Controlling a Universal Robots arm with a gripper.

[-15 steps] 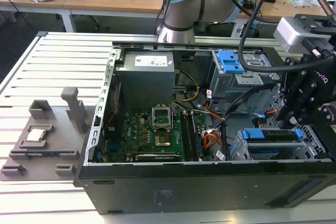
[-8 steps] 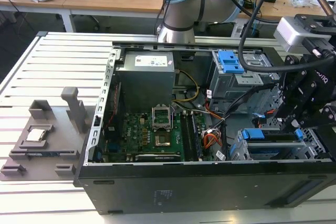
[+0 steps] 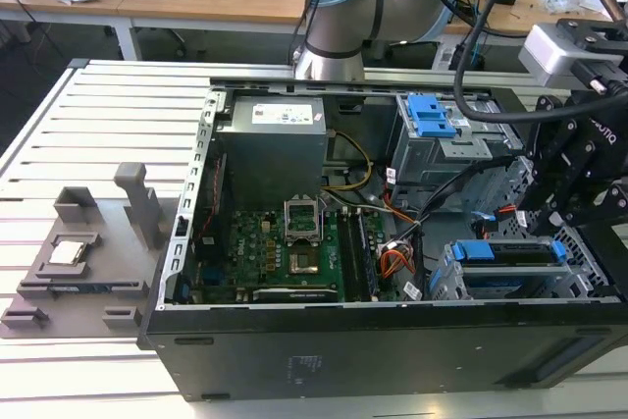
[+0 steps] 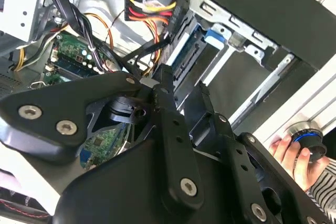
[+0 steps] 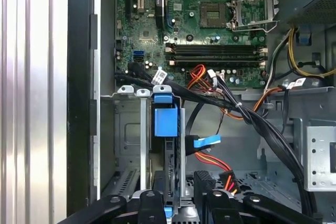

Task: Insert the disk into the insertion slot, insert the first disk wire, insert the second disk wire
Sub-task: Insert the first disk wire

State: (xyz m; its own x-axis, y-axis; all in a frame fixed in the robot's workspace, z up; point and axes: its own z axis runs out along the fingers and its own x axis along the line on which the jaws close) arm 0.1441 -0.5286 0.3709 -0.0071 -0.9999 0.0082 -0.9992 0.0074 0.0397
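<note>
The disk [image 3: 510,264], in its bright blue caddy, sits in the insertion slot [image 3: 444,280] at the case's front, on the exterior view's right. In the first wrist view the disk [image 5: 167,124] stands edge-on between the slot's silver rails [image 5: 144,129]. My gripper [image 3: 554,228] hovers at the disk's outer end, open, its fingers astride the caddy's end [image 5: 176,195] with a gap on one side. A loose blue-tipped data wire [image 5: 207,141] and a red-yellow power wire [image 5: 216,164] lie beside the disk. The power plug [image 4: 142,1] hangs past my gripper [image 4: 184,90].
A taller grey cage with a blue clip [image 3: 432,115] stands behind the slot. Black cable bundles [image 5: 252,121] cross between the motherboard [image 3: 285,252] and the bay. A hand [image 4: 291,153] holds a blue-ringed knob outside the case. A grey fixture [image 3: 74,262] lies on the slatted table.
</note>
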